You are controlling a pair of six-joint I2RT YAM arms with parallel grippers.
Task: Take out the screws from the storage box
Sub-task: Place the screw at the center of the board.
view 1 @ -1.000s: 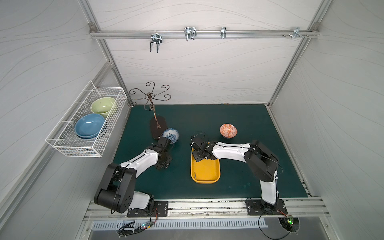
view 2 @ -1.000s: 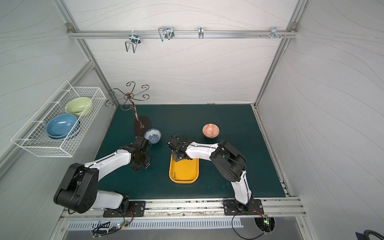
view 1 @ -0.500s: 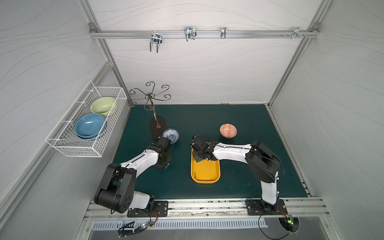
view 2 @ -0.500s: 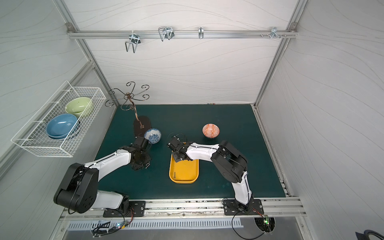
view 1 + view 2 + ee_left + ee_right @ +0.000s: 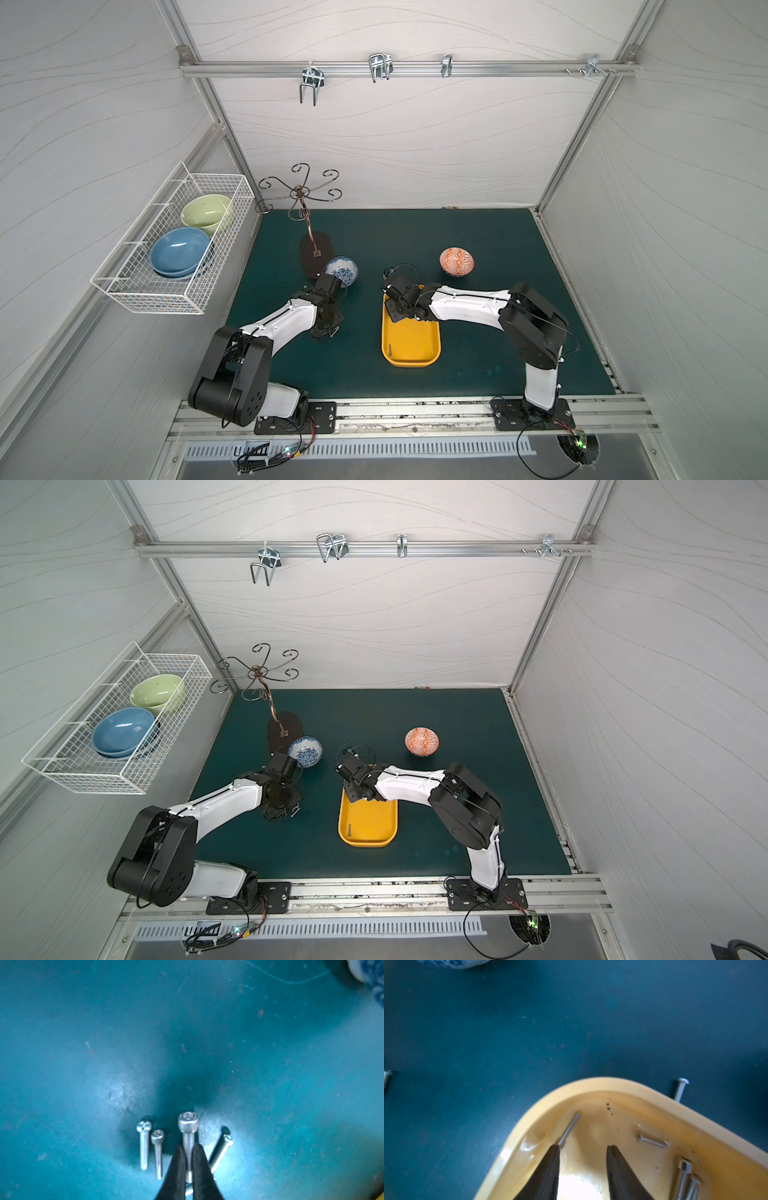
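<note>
Since a second ago only the right arm has visibly shifted. The left gripper (image 5: pixel 188 1145) straddles the shank of one of the small silver metal screws (image 5: pixel 188 1124) on the dark green mat (image 5: pixel 457 232); we cannot tell whether it pinches. Three more lie alongside its fingers, a fifth partly beneath.

The right gripper (image 5: pixel 582 1146) hangs with jaws apart, nothing between, inside a corner of the shallow yellow plastic storage box (image 5: pixel 602 1084). There we count at least four screws.

Beyond the grippers stand two small patterned bowls: a blue-and-white bowl (image 5: pixel 341 271) and an orange-and-white bowl (image 5: pixel 456 261).

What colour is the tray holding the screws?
Yellow tray, clearest in a top view.
</note>
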